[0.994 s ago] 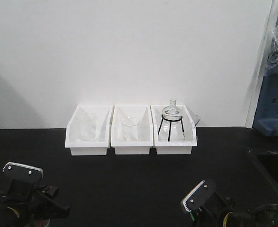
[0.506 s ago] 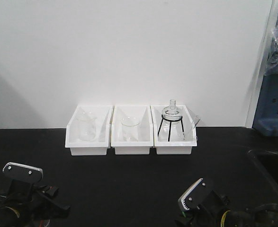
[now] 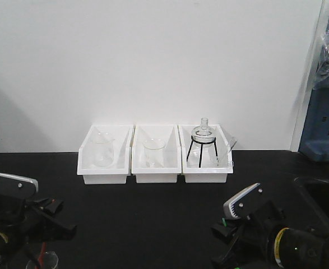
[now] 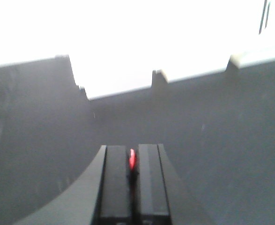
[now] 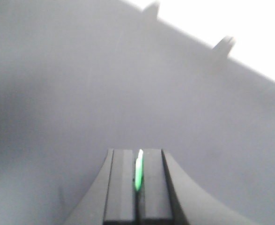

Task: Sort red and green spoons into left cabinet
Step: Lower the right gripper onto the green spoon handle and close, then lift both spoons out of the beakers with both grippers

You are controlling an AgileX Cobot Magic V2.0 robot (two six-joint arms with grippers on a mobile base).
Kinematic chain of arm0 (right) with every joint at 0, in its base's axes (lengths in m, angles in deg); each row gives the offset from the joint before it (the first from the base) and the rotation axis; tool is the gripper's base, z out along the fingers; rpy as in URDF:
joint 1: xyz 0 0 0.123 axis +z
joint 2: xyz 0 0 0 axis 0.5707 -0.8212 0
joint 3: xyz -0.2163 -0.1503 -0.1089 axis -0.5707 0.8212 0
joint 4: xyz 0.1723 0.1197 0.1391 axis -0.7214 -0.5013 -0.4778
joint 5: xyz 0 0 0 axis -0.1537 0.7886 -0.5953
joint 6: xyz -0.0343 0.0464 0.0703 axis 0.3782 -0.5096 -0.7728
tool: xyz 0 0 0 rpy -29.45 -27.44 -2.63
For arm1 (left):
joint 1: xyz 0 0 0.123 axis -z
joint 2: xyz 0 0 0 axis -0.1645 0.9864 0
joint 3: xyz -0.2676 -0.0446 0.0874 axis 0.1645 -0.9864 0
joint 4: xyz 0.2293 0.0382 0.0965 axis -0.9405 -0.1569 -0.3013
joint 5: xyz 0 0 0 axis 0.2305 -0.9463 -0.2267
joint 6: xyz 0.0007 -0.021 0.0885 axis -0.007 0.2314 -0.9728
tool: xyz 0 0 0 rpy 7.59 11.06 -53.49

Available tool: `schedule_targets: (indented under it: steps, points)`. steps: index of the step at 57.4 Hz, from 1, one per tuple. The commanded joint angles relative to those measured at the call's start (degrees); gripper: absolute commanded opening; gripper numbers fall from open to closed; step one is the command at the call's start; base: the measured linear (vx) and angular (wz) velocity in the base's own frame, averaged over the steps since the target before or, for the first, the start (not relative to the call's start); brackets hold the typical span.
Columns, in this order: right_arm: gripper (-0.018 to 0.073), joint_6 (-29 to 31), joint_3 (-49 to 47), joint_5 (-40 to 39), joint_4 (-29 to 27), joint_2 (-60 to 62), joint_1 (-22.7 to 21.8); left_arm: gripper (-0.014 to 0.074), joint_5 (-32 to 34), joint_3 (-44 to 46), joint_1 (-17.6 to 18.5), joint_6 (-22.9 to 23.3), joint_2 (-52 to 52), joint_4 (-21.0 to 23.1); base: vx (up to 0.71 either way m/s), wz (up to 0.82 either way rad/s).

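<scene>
Now I am lifting up on both sides, left fingers (image 4: pixel 116 178) clamping the red spoon (image 4: pixel 132 160), right fingers (image 5: pixel 121 183) clamping the green spoon (image 5: pixel 138 174), starting the carry.

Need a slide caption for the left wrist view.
Left gripper shut on the red spoon, red tip showing between the jaws, above the dark tabletop.

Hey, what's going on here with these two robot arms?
Each arm is holding a thin spoon. The left fingers are shut on a red spoon, the right fingers on a green spoon. Both arms sit low over a black counter, in front of three white bins of glassware. No cabinet is in view, so neither spoon is put away yet.
</scene>
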Motion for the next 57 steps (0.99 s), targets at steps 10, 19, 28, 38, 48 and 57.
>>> schedule_targets:
  steps: [10,19,28,38,48,57]
  points:
    - [-0.0006,-2.30,0.45,-2.55,-3.59,11.69,-0.21,0.0034,0.30,1.27,0.25,0.26,-16.67,0.07,0.00,0.00]
    - [-0.0006,-2.70,3.35,-0.18,-3.59,20.45,-0.21,-0.0009,-4.68,1.27,0.25,0.26,-25.89,0.07,0.00,0.00]
    - [-0.0006,-3.93,6.00,3.88,-3.48,27.83,-0.21,-0.0007,-12.40,0.69,0.25,0.04,-33.61,0.07,0.00,0.00]
    - [-0.0006,-3.93,7.10,7.52,-3.37,31.88,-0.21,-0.0007,-12.35,-6.84,0.25,0.46,-41.29,0.56,0.00,0.00]
    - [-0.0006,-3.93,7.10,8.45,-3.37,32.13,-0.21,-0.0006,-9.27,-14.71,0.25,0.32,-48.16,0.51,0.00,0.00]
    - [-0.0006,-3.93,7.10,8.39,-3.37,32.13,-0.21,-0.0006,-9.38,-16.45,0.20,0.32,-51.08,0.51,0.00,0.00]
